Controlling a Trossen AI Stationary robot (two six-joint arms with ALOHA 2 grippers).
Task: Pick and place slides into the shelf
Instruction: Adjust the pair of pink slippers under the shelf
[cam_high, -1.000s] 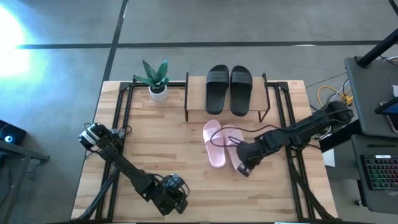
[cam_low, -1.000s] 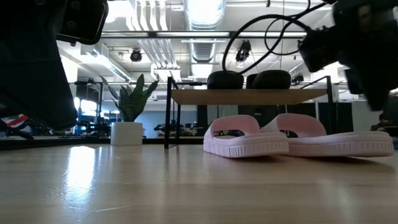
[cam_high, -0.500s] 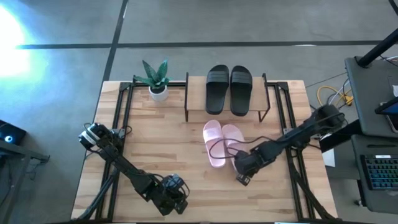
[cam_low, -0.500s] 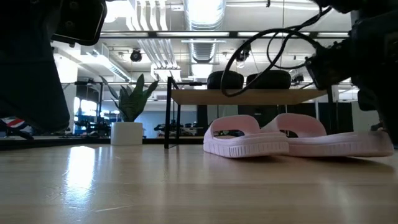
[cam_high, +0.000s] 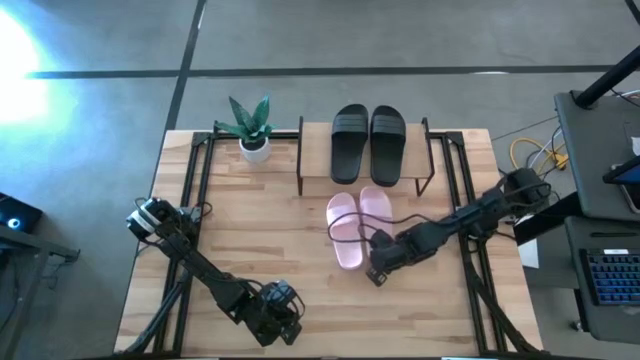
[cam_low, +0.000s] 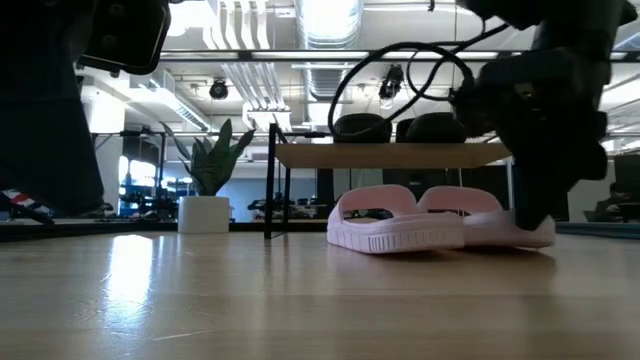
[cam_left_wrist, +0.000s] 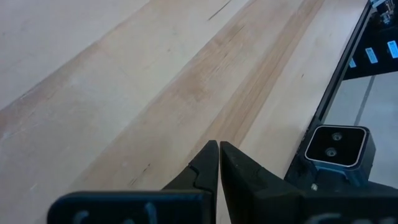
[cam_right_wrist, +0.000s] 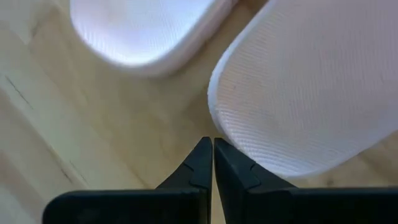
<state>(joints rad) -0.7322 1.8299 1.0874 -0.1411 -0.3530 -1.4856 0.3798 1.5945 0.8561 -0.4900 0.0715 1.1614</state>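
Two black slides (cam_high: 368, 144) lie side by side on the shelf's (cam_high: 315, 152) wooden top board. The pink pair lies flat on the table before the shelf: the left pink slide (cam_high: 345, 232) and the right pink slide (cam_high: 376, 203), which sits farther back with its toe at the shelf. My right gripper (cam_high: 374, 272) is shut and low at that slide's heel; in the low view the right gripper (cam_low: 530, 212) reaches down to the tabletop. My left gripper (cam_high: 283, 318) waits shut near the table's near edge. My right gripper (cam_right_wrist: 208, 144) meets the right pink slide at its heel rim (cam_right_wrist: 225, 138) with the tips of its shut fingers. It comes slanting down from the right side. The slide lies flat on the table, sole down.
A potted plant (cam_high: 252, 130) stands left of the shelf at the far edge. Black frame rails (cam_high: 196, 170) run along both table sides. A cable (cam_high: 352, 236) loops over the pink slides. Bare wood lies between the two arms.
My right gripper has moved toward the table's left and come down to the tabletop behind the right pink slide's heel, staying shut. That slide has slid toward the far edge, its toe now at the shelf. The left pink slide has stayed where it was.
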